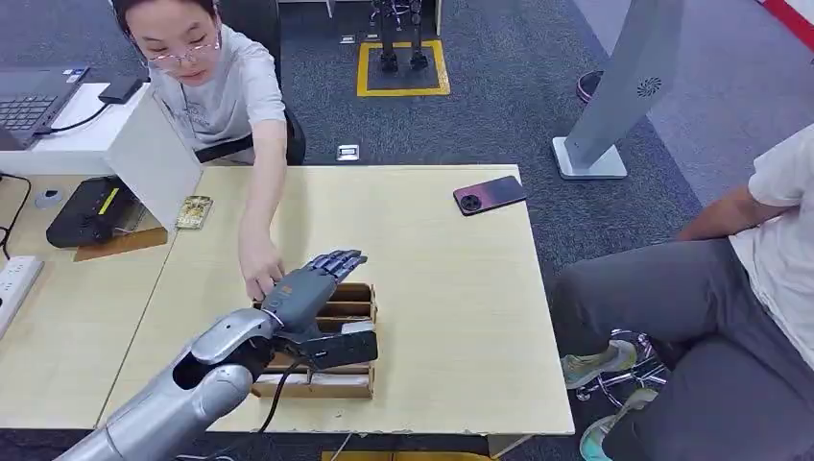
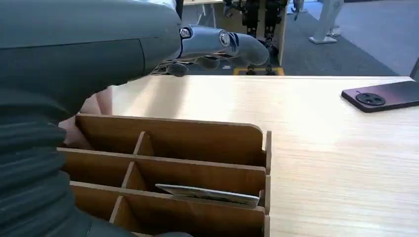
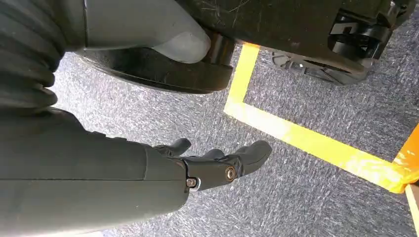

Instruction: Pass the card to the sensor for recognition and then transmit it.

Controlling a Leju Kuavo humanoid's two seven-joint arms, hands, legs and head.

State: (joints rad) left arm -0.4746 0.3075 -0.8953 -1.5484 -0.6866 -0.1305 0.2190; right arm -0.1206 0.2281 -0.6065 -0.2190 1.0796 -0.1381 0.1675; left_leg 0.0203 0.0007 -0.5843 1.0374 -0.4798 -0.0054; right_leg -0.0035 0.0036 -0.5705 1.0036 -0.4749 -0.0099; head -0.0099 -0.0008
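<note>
My left hand hovers over a wooden slotted card holder on the table, fingers stretched out and holding nothing. In the left wrist view the hand is above the holder, and a pale card lies in one slot. A person's hand touches the holder's far left corner. A black box-shaped sensor sits at the far left, with a small patterned card beside it. My right hand hangs over the carpet with fingers extended, holding nothing.
A dark phone lies at the table's far right. A white board stands beside the sensor. A second person sits to the right of the table. A power strip lies at the left edge.
</note>
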